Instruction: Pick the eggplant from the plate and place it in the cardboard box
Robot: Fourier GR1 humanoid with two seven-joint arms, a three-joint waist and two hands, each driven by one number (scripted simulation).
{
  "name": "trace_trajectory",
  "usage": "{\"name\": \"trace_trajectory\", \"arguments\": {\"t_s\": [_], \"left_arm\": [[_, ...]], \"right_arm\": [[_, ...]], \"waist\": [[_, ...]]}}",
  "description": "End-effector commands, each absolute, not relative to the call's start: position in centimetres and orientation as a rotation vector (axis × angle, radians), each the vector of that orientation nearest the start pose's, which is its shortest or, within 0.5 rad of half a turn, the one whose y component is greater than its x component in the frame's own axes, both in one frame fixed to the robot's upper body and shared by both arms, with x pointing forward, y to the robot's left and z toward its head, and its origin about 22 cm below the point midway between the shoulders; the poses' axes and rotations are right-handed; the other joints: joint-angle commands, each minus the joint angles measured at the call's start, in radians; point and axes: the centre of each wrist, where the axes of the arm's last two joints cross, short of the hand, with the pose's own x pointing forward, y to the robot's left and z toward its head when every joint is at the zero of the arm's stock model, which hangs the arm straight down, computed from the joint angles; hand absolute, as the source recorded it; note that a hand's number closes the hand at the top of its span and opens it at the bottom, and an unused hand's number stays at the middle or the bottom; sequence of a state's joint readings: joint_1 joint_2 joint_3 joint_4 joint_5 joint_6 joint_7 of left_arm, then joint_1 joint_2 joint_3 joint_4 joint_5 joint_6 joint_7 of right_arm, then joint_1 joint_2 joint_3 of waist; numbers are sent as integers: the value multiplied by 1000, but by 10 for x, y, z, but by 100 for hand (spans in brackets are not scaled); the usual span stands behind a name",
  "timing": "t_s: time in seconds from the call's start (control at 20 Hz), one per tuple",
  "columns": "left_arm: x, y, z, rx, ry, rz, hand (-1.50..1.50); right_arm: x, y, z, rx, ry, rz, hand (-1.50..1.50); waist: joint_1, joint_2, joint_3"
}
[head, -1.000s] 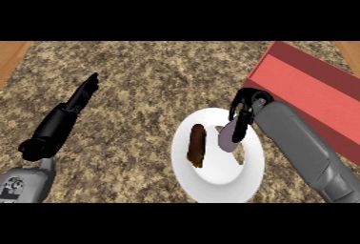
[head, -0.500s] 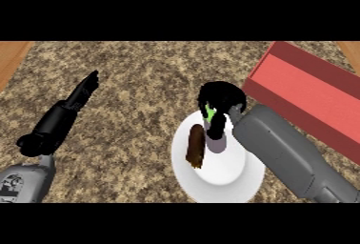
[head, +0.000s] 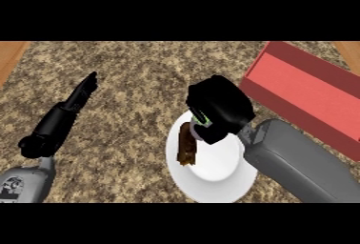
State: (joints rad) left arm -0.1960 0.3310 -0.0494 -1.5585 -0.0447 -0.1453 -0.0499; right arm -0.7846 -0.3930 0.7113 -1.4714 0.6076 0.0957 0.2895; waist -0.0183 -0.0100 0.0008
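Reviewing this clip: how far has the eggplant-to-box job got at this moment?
The grasp looks finished: the eggplant is in the right hand over the white plate. In hand: the right hand is over the plate's upper edge, around the eggplant. Left to do: carry to the red box on the right and let go. The left hand rests open at the left.

You saw the right hand (head: 219, 108) swing in from the plate's right edge, where it had hung beside the red box (head: 304, 95) a second earlier, until its black back covered the top of the white plate (head: 218, 178). It dropped over the eggplant (head: 187, 148), which hid most of it from you; only a bit of the green top showed. The grey forearm followed, crossing the plate's right side.
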Motion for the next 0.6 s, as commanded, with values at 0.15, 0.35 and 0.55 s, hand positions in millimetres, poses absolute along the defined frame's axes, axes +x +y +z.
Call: {"name": "trace_trajectory", "arguments": {"t_s": [0.15, 0.35, 0.55], "left_arm": [[288, 282, 60, 122, -1722, -508, 0], [292, 271, 55, 107, -1734, -515, 0], [293, 269, 52, 108, -1753, -521, 0]], "right_arm": [[298, -132, 187, -869, -1863, 1202, 150], [304, -146, 206, -881, -1811, 909, 150], [332, -186, 227, -1007, -1722, 766, 150]], "waist": [[-6, 5, -1], [-8, 8, -1], [12, 12, -1]]}}
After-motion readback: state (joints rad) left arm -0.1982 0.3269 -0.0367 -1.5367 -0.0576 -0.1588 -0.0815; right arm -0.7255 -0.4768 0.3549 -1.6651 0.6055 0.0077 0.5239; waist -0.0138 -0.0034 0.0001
